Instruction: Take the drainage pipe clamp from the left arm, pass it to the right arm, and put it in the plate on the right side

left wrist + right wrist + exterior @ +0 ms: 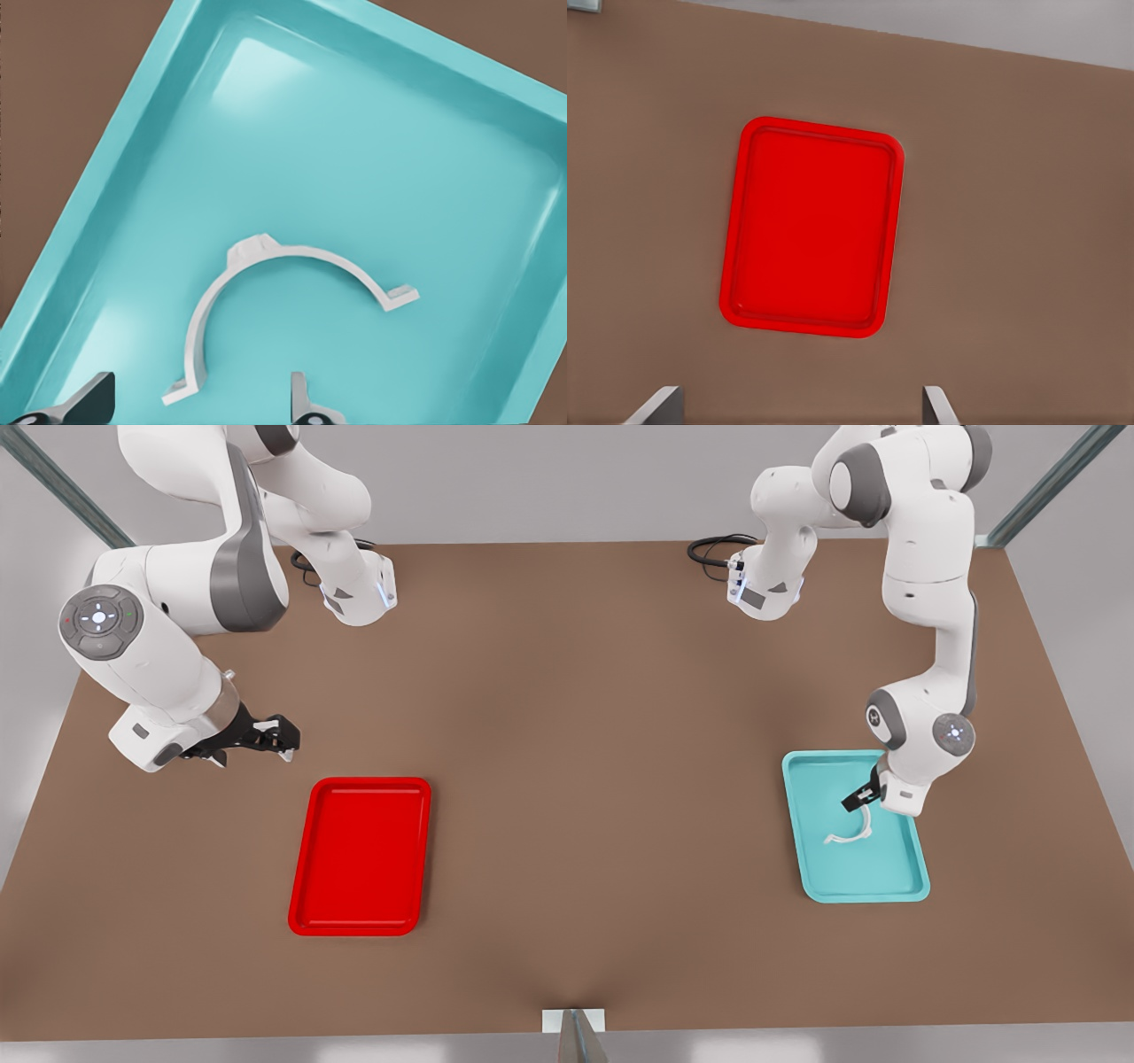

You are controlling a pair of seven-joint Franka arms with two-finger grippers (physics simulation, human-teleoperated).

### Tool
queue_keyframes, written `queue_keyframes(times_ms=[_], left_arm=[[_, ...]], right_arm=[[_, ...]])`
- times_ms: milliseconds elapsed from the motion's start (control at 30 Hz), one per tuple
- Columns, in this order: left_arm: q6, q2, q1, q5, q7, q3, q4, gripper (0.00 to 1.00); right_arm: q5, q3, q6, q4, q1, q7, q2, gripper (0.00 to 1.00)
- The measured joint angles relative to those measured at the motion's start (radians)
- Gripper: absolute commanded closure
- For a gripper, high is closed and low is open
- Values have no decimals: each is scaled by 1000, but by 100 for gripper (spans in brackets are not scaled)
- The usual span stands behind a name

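On the front view's left, the right arm (pixel 168 602) waits above the brown worktop (pixel 585 708), its right gripper (pixel 282 740) hanging in the air just beyond the far corner of the plate (pixel 359 856), apart from it. Its fingers (pixel 660 405) stand wide apart with nothing between them, as the right wrist view shows (that view looks down on the plate (pixel 811 227) from some way off). The plate, a glossy red rectangular tray with a low rim, lies flat on the worktop.

On the front view's right, the left arm (pixel 930 602) reaches down over the teal tray (pixel 855 828), and the left gripper (pixel 861 797) is low inside it, just beside the drainage pipe clamp (pixel 852 832). In the left wrist view the drainage pipe clamp (pixel 275 301) lies flat on the tray's floor (pixel 354 133), a white half-ring with a short tab at each end. The gripper's fingers (pixel 301 398) are spread wide, one to either side of the clamp's nearer tab end; they seem not to be touching it, though the fingertips are cut off by the picture's edge. The two trays are well apart.
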Motion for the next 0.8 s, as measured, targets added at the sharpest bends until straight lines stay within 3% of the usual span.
queue_keyframes(times_ms=[33, 100, 433, 533, 733, 800], left_arm=[[7, 5, 3, 0, -1, 0, 1, 16], [17, 17, 11, -1, -4, 1, 5, 21], [42, 63, 20, -2, -13, 0, 51, 27], [44, 75, 20, -2, -15, 0, 58, 35], [46, 85, 24, -4, -18, 0, 58, 39], [46, 86, 24, -4, -19, 0, 57, 52]], right_arm=[[0, 0, 0, 0, 0, 0, 0, 0], [0, 0, 0, 1, 1, 1, 0, 0], [-1, 0, 0, 0, 2, 4, 0, 0], [0, 0, 0, 0, 0, 3, 0, 0], [0, 0, 0, -2, -7, 2, 0, 0], [0, 0, 0, -2, -7, 1, 0, 0]])
